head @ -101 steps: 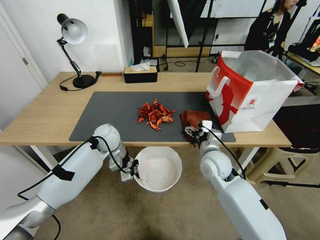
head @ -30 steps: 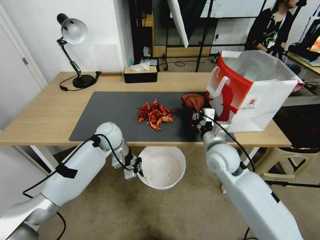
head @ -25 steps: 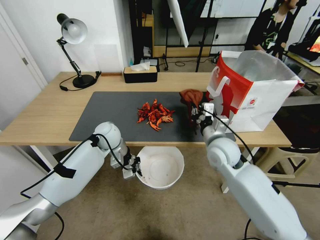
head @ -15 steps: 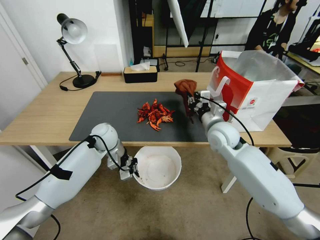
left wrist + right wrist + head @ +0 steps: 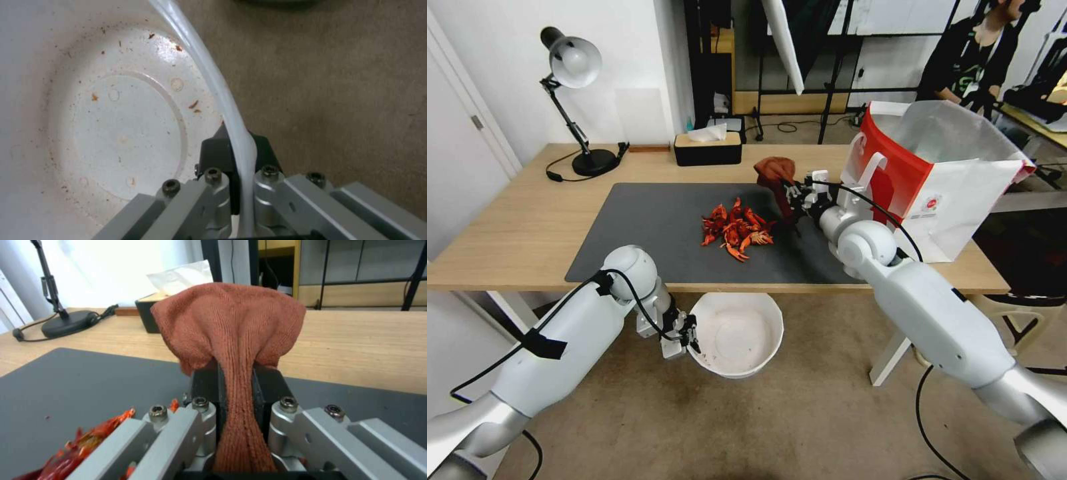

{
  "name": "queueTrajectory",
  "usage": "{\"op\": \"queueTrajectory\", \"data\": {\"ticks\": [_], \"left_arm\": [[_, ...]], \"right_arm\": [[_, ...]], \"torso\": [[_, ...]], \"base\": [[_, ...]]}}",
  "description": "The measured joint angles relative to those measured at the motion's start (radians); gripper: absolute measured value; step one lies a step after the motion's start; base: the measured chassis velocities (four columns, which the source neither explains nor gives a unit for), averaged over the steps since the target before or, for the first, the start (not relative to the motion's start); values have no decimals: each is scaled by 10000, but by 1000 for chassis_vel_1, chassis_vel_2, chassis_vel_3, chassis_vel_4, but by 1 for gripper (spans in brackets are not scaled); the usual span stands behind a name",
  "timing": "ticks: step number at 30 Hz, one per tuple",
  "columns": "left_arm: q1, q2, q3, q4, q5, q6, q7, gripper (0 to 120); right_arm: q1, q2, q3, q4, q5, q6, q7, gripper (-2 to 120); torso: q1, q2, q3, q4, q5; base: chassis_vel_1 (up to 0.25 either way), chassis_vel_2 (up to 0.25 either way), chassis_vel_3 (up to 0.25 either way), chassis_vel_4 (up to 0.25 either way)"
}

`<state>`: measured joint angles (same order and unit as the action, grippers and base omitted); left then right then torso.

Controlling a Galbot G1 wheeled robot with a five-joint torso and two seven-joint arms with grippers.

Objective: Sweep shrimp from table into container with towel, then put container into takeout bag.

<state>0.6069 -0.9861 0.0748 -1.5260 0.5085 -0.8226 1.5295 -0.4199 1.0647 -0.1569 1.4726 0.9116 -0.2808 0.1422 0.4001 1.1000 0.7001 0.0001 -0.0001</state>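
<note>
The red-orange shrimp [image 5: 738, 230] lie piled mid-mat on the table [image 5: 520, 230]; some show in the right wrist view [image 5: 86, 443]. My right gripper [image 5: 789, 191] is shut on the rust-red towel [image 5: 775, 175], holding it above the mat just behind and right of the pile; the cloth [image 5: 231, 336] bunches over the jaws. Below the table's front edge, my left gripper [image 5: 692, 335] is shut on the rim of the white container [image 5: 735, 333], seen stained inside [image 5: 111, 126]. The red and white takeout bag [image 5: 940, 180] stands open at the table's right.
A black desk lamp [image 5: 575, 100] and a black tissue box [image 5: 708, 148] stand along the table's back edge. The dark grey mat [image 5: 647, 227] covers the table's middle. A stool [image 5: 1014, 320] stands by the right end. Brown floor lies under the container.
My right gripper has lifted the towel off the mat's front right and carried it back and left toward the shrimp. The left gripper with the container has shifted slightly left.
</note>
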Motion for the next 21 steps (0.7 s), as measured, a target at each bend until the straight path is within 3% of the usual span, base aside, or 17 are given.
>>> {"op": "queueTrajectory", "data": {"ticks": [6, 16, 21], "left_arm": [[-86, -53, 16, -3, -2, 0, 0, 0], [-1, 23, -128, -27, -115, 0, 0, 0], [47, 34, -193, -22, -159, 0, 0, 0]], "right_arm": [[641, 363, -357, -906, -92, -105, -191, 8], [1413, 649, -421, -2348, -89, -924, -1776, 8], [1511, 685, -418, -2666, -394, -1185, -1957, 8]], "torso": [[0, 0, 0, -1, 0], [-1, 0, -1, 0, 0], [-1, 0, -1, -1, 0]], "base": [[0, 0, 0, 0], [0, 0, 0, 0], [0, 0, 0, 0]]}}
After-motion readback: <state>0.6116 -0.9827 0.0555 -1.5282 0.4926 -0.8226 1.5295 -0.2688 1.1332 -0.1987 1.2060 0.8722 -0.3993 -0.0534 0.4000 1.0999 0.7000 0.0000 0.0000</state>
